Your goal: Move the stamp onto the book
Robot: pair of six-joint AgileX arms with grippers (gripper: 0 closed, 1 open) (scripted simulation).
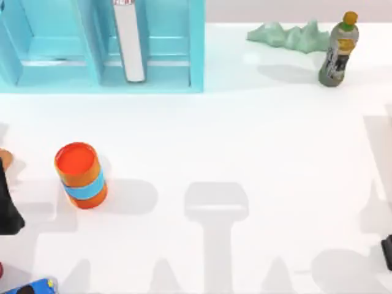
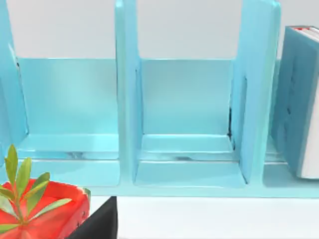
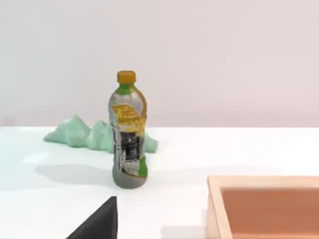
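Laterally, the left claw (image 1: 7, 211) appears as a dark form cut by the left edge of the top view, at mid-height. Whether it is spread or pressed together cannot be told. A dark wedge of the same claw (image 2: 97, 221) lies beside a red pot holding a green-leaved plant (image 2: 42, 211) in the left wrist view. Just above the claw in the top view, a tan-orange sliver (image 1: 3, 158) meets the left edge, too cut off to identify.

The right claw (image 1: 387, 251) is a dark form at the lower right edge of the top view; its state likewise cannot be told. In the right wrist view its dark wedge (image 3: 97, 219) sits near an open tan wooden box (image 3: 215, 209).

An orange cylindrical can with a blue band (image 1: 81, 176) stands on the white table (image 1: 245, 141), left of centre and near the left claw.

The light blue shelf unit with upright dividers (image 1: 92, 79) fills the upper left of the top view. The teal-blue hardcover book with white page edges (image 2: 296, 99) stands upright in one shelf compartment, beside a divider, and shows its page edges from above (image 1: 130, 43).

A clear plastic bottle with an orange cap and yellow label (image 1: 338, 49) stands at the upper right. A mint-green crumpled form (image 1: 288, 35) lies just beside it, toward the table's rear edge.

A small blue object (image 1: 37, 286) lies at the lower left corner, partly cut off.
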